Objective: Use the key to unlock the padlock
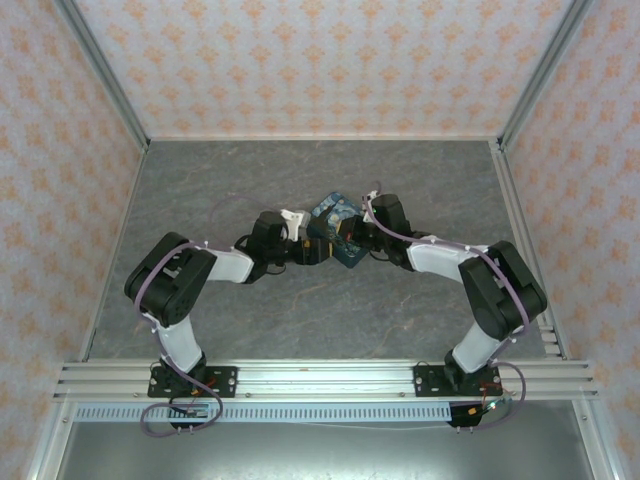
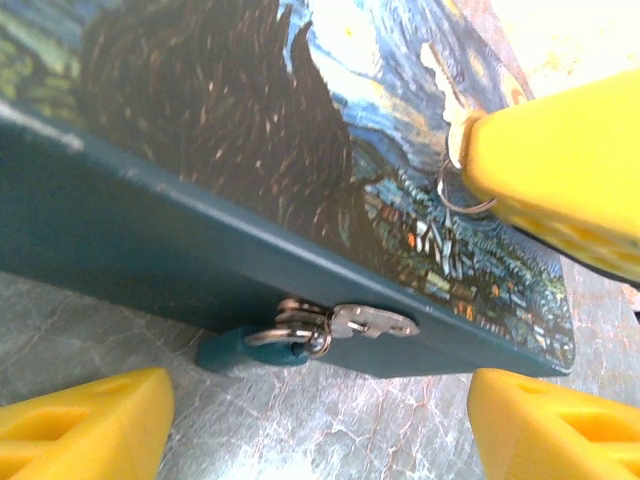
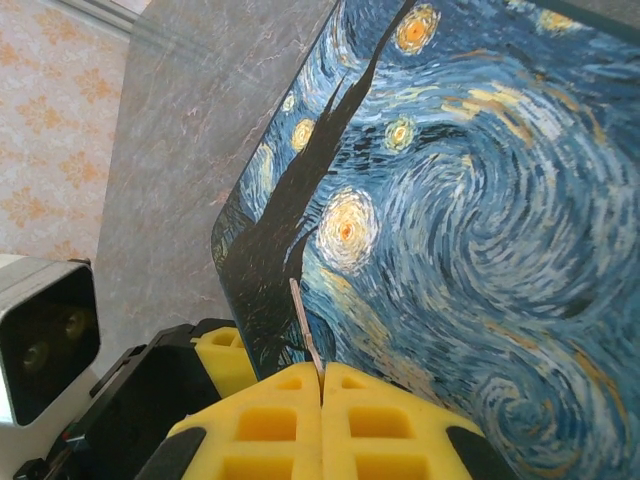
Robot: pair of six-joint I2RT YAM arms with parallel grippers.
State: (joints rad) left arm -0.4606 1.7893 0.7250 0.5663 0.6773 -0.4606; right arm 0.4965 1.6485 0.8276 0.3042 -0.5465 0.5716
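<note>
Bare table (image 2: 400, 435) opens between the fingers (image 2: 90, 425) of the left gripper (image 2: 320, 400); ahead the tin (image 2: 120, 250) blocks (padlock (image 2: 240, 350) at its edge).

Bright, even light; left hand (image 2: 320, 425) blurred close up, glare top right.

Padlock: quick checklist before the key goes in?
1. Right gripper shut on key: ok.
2. Left gripper open, fingers either side of padlock: ok.
3. Padlock steadied by a finger: not ok, both clear of it.
4. Padlock hanging from hasp on tin: ok.
5. Keyhole in sight: cannot tell.
6. Key at padlock: not ok, it's over the lid.
</note>
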